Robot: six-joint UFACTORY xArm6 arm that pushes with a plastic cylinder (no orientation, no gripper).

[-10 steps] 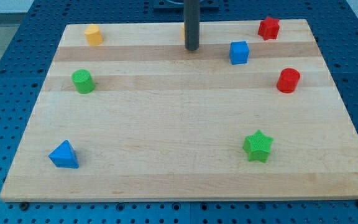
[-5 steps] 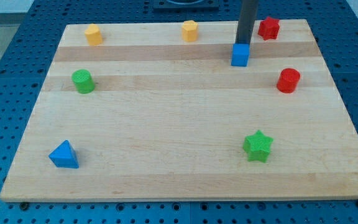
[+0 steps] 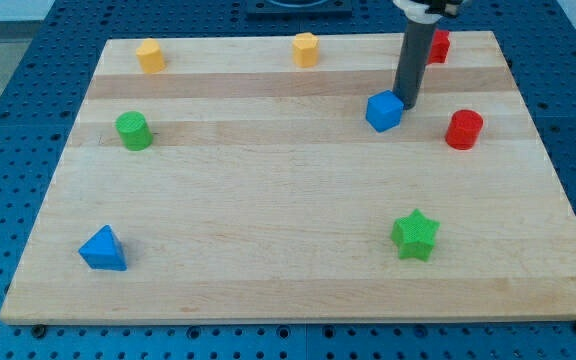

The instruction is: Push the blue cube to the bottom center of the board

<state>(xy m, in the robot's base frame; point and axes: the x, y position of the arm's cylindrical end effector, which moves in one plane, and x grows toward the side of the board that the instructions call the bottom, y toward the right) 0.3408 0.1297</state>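
Risk of slipping: my tip (image 3: pixel 407 104) sits against the upper-right corner of the small blue plastic cube (image 3: pixel 384 111), not square on a face, so I reckon a push from here could spin the cube and let it slide off to one side instead of travelling straight.

Risk of bad heading: bottom center is a long way down and to the left of the cube. With the tip on the cube's upper-right side the direction looks roughly ok, but a small angle error early probably grows a lot by the time it reaches the lower edge.

Risk of collisions: the green plastic star (image 3: pixel 414 235) in the lower right of the frame sits below the cube, just right of its likely path. Drift right and it could get knocked. The red plastic cylinder (image 3: pixel 463 130) is close on the right too.

Risk of overshoot: push too far and the cube could go off the bottom edge of the pale wooden counter (image 3: pixel 268 200).

Claw: none fitted, just a straight dark rod, so nothing opens or closes and nothing is held. The rod's end only touches the cube's side.

Cube location: upper right of the frame, just left of the rod, well apart from the target spot.
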